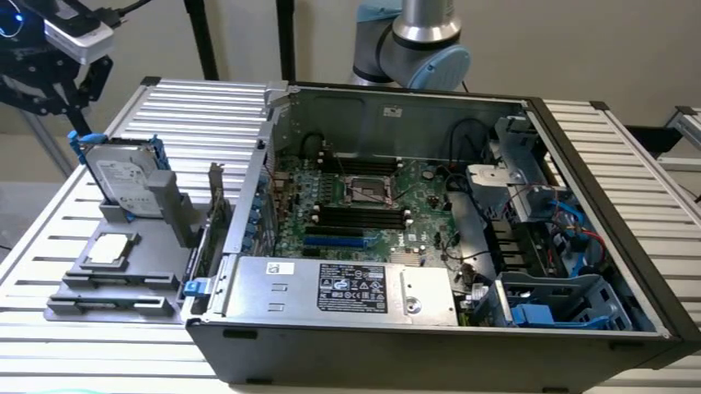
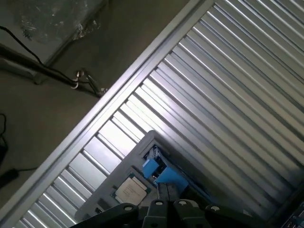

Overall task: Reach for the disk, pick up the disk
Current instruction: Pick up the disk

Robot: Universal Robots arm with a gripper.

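Note:
The disk (image 1: 124, 174) is a silver-grey drive with a white label and blue side rails. It stands tilted on edge in a grey holder (image 1: 153, 215) at the exterior view's left, beside the open computer case. My gripper (image 1: 49, 92) hangs above the disk, a little toward the exterior view's left and clear of it. In the wrist view the black fingers (image 2: 156, 209) sit close together with nothing between them, and the disk's blue rail end (image 2: 166, 176) lies just beyond them.
A small square silver chip (image 1: 110, 249) lies flat on the grey holder in front of the disk, chip (image 2: 130, 190). The open computer case (image 1: 438, 246) takes up the middle of the ribbed metal table (image 1: 197, 107). The table edge and floor lie beyond the holder.

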